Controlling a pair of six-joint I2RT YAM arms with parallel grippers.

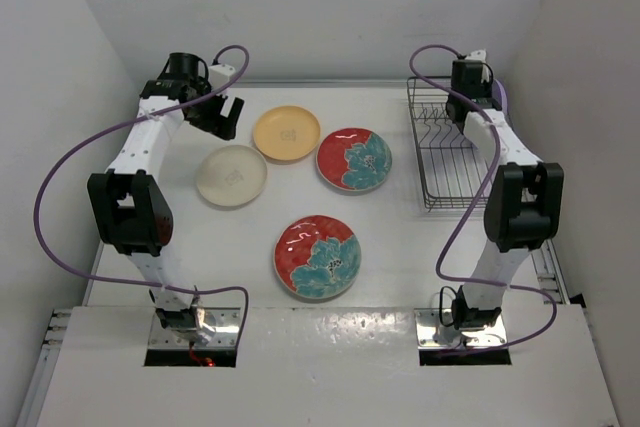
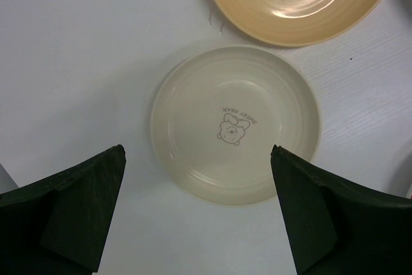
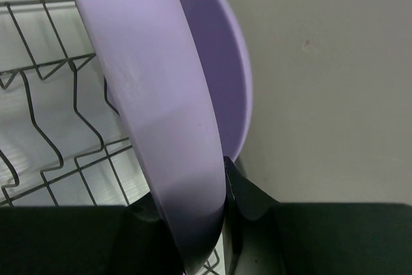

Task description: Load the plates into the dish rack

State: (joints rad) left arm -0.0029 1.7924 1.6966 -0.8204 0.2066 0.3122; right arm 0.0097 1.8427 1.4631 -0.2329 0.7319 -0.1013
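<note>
Right gripper [image 3: 222,185] clamps lilac plate [image 3: 161,94] over dish rack [image 3: 45,94]; slotting it upright looks next. Left gripper [image 2: 196,210] gapes above cream plate [image 2: 235,123].

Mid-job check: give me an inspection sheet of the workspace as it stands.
Surface: white table, four plates lying flat on it.
Job's things: cream plate, orange-yellow plate, far red floral plate, near red floral plate; lilac plate held on edge at the dish rack's far end.
Clutter: nothing seen.
Grippers: left gripper open above the cream plate; right gripper shut on the lilac plate.
Cables: purple cables loop beside both arms.
Surroundings: white walls.
</note>
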